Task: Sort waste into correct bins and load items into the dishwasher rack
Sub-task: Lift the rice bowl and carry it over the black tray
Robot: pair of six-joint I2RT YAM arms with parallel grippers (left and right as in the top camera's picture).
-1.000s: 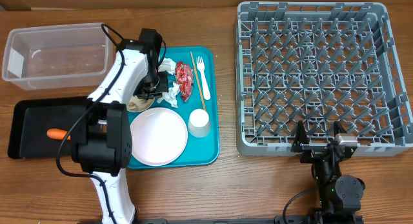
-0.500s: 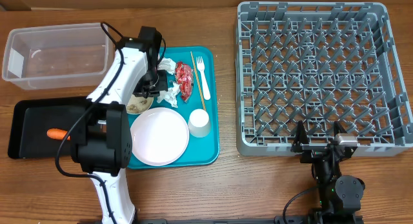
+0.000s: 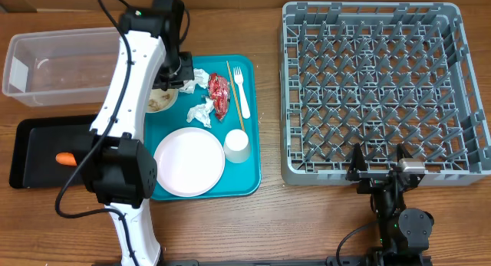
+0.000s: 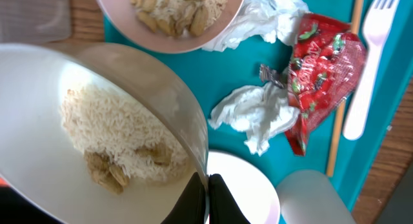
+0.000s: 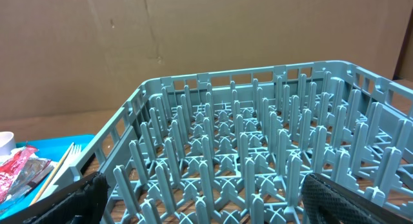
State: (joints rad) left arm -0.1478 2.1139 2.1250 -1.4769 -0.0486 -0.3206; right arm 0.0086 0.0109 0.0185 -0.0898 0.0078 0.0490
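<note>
Holding rice-filled bowl (image 4: 97,140) by its rim in clenched left gripper (image 4: 208,192), with only carrot (image 3: 67,159) binned in black tray (image 3: 31,139) to its left, leaving napkins (image 4: 255,114), wrapper (image 4: 319,75), plate (image 3: 189,160) beneath and rack (image 3: 383,90) far right unloaded.

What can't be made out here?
Overhead: left arm largely hides the scraps bowl and rice bowl.
Left wrist: bottom edge cuts off left gripper, plate, cup.
Right wrist: right gripper blurred, cut off at bottom corners.
</note>
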